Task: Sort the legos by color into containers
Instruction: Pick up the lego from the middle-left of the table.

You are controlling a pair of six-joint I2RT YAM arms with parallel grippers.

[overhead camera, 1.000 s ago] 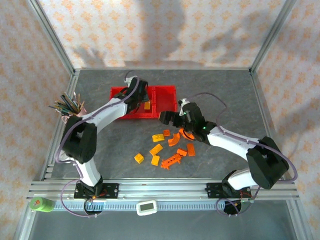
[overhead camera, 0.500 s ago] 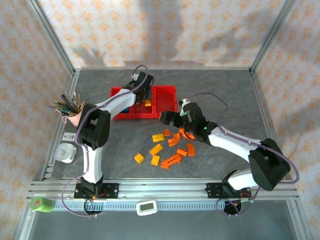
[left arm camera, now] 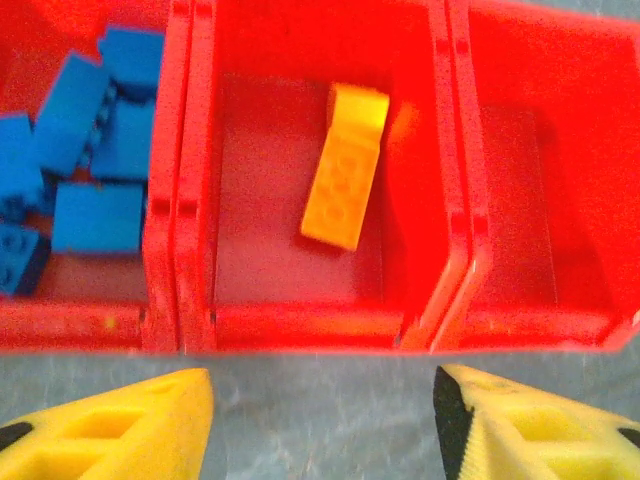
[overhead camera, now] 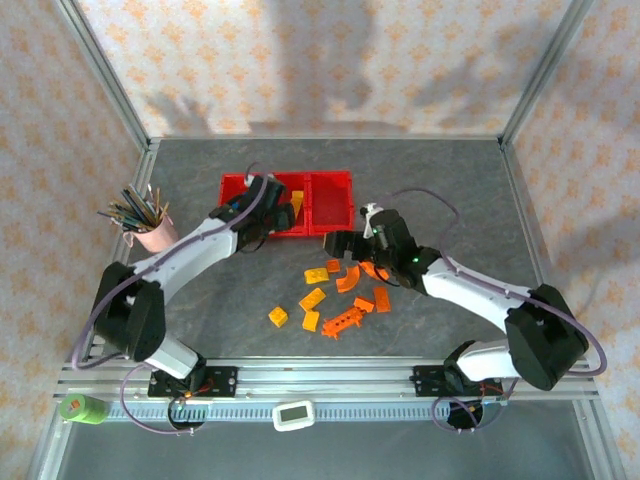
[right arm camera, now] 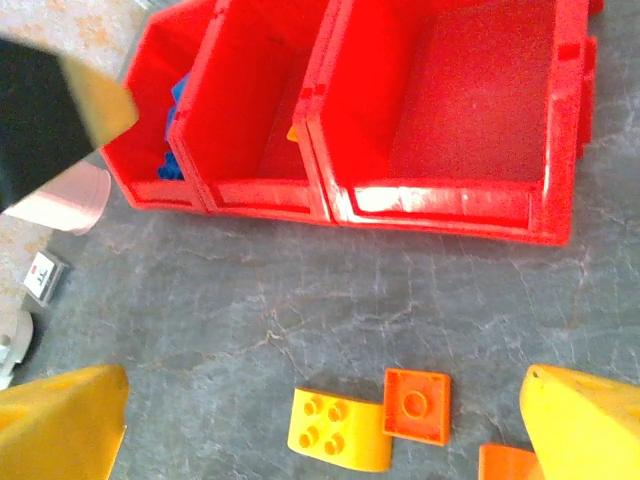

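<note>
At the centre of the left wrist view we see a yellow lego (left arm camera: 345, 165) lying in the middle bin (left arm camera: 258, 250); our left gripper (left arm camera: 320, 420) and right gripper (right arm camera: 322, 420) are spread apart, empty.

2 white arms (overhead camera: 190, 252), blk joints (overhead camera: 135, 312), purple cables (overhead camera: 420, 191), yellow end effector fingers (left arm camera: 120, 435)

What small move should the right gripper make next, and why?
Probably lower the right gripper, which is open, onto the yellow curved brick lying between its fingers on the table; the middle bin already holds a yellow brick.
</note>
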